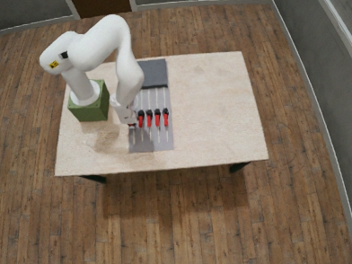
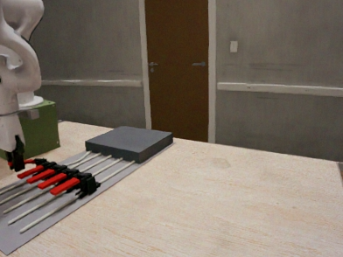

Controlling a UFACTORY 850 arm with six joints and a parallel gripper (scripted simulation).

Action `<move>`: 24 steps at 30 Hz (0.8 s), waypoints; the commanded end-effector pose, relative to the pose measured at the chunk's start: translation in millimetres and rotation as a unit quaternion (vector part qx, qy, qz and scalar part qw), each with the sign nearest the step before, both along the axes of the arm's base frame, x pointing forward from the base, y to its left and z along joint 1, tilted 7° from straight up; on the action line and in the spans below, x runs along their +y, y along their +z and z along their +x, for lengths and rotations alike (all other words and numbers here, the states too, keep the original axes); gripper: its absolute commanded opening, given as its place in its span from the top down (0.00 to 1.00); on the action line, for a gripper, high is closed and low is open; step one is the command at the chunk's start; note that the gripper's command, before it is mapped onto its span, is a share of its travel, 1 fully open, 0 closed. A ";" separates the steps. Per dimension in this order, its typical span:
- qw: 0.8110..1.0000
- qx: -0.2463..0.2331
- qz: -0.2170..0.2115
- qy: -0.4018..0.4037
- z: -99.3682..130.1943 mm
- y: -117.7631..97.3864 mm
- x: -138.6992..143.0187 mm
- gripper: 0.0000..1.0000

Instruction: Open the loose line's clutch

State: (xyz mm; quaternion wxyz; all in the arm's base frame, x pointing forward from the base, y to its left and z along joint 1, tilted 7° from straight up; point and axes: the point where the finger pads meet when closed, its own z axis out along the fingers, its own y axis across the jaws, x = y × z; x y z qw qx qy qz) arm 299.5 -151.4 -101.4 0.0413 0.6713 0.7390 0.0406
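A grey console (image 1: 154,73) sits on a grey base strip (image 1: 151,130); it also shows in the exterior view (image 2: 129,142). Five white control lines (image 2: 102,163) run out of it through black clutches with red levers. Four levers (image 1: 153,118) lie flat and in plain sight; they also show in the exterior view (image 2: 52,178). My gripper (image 1: 131,124) stands over the leftmost line, pointing down. In the exterior view the gripper (image 2: 17,163) is shut on the free end of that line's red lever (image 2: 27,162), low over the strip. The fingers hide most of this lever.
The arm's green base block (image 1: 90,101) stands on the table just left of the strip. The table's front edge (image 1: 162,167) lies a little past the strip's end. A door (image 2: 177,65) is in the far wall.
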 end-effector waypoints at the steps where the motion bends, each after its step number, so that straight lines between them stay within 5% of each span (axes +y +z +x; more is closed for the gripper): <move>1: 1.000 0.000 0.000 0.000 -1.1 6.8 3.3 1.00; 24: 1.000 0.000 0.000 0.000 -4.5 24.5 16.8 1.00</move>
